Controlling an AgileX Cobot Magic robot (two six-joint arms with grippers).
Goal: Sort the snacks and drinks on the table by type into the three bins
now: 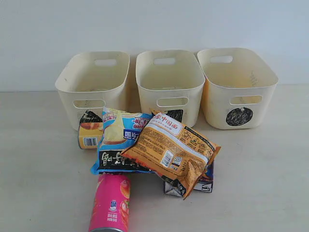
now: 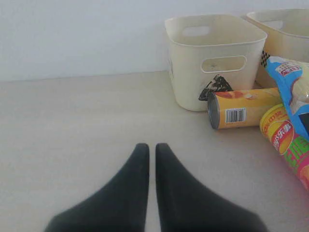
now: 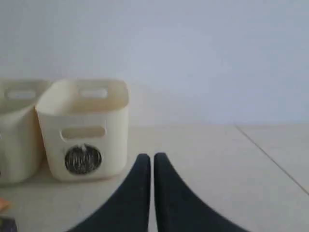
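The snacks lie heaped on the table (image 1: 38,159) in front of the three bins. A blue chip bag (image 1: 118,142) overlaps the yellow tube (image 1: 90,134) and the pink tube (image 1: 111,203). An orange bag (image 1: 174,147) covers one carton, dark blue and white; only its corners show. The triangle bin (image 1: 91,82) is left, the square bin (image 1: 169,79) in the middle and the circle bin (image 1: 236,87) right. My left gripper (image 2: 152,147) is shut and holds nothing, well short of the yellow tube (image 2: 244,108). My right gripper (image 3: 152,157) is shut and holds nothing, beside the circle bin (image 3: 84,125).
A pale wall stands right behind the bins. In the left wrist view the pink tube (image 2: 287,140) and blue bag (image 2: 294,92) lie to the right of the triangle bin (image 2: 212,58). A table seam (image 3: 270,154) runs past the right gripper. Neither arm shows in the exterior view.
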